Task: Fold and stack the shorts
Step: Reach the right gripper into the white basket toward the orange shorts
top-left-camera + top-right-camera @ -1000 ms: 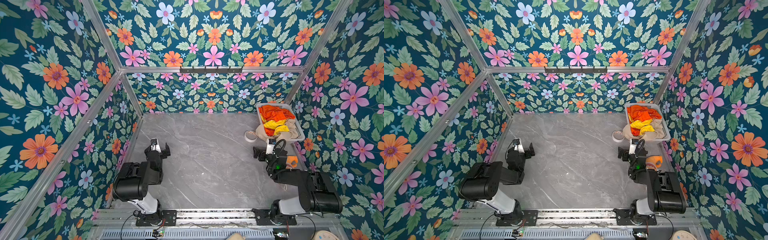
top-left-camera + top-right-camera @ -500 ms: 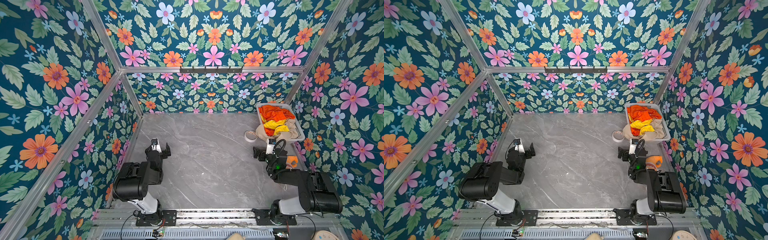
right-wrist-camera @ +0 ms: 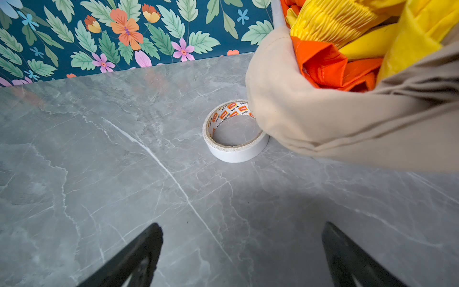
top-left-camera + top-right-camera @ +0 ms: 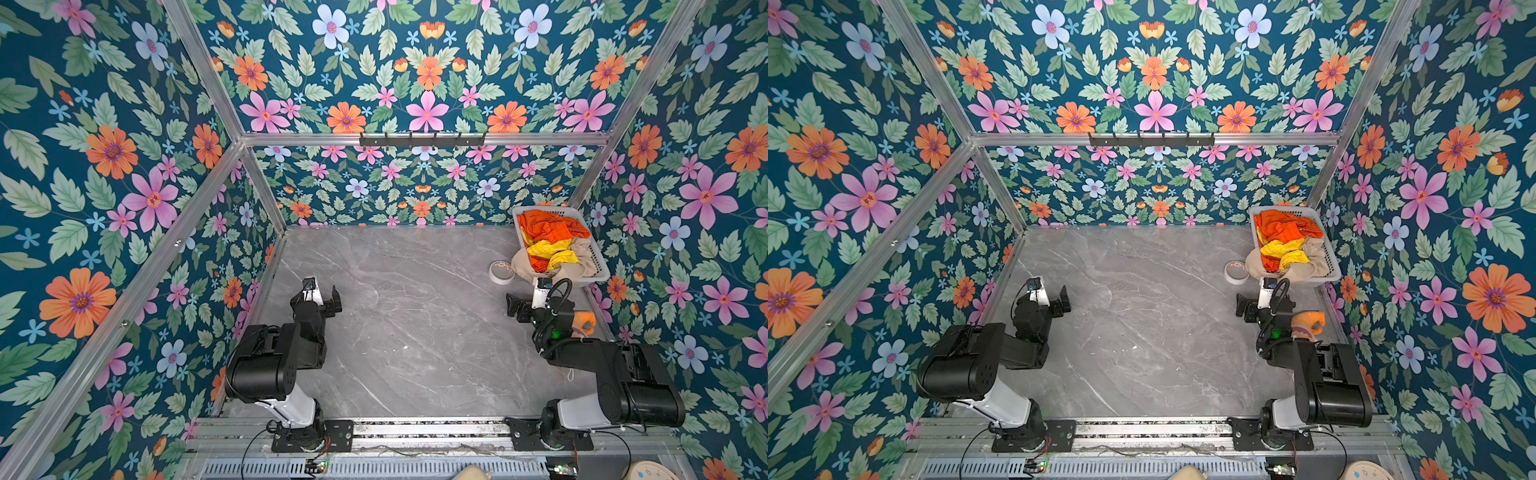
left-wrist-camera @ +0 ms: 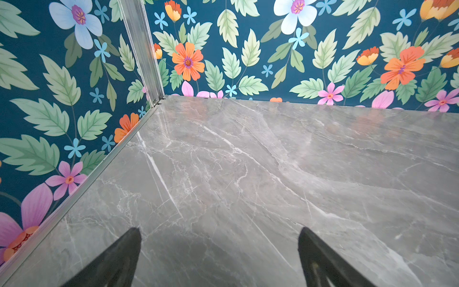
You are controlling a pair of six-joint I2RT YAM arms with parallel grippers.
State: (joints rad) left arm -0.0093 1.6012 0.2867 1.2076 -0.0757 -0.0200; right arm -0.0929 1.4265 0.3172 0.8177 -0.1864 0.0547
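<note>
While both arms sit folded toward near edge of bench (image 4: 415, 340), left gripper (image 4: 322, 291) spread wide, empty, over bare marble by left edge; right gripper (image 4: 525, 297) likewise released, nothing between jaws, near right edge; all shorts heaped unfolded in basket (image 4: 599, 257) at far right corner; orange shorts (image 4: 548, 226) at back; yellow shorts (image 4: 550, 249) mid; beige shorts (image 4: 577, 268) in front, spilling over basket rim toward bench; tape roll (image 4: 501, 272) just beside beige cloth, contact unclear; plush fish (image 4: 584, 322) by right edge, beside right arm.
</note>
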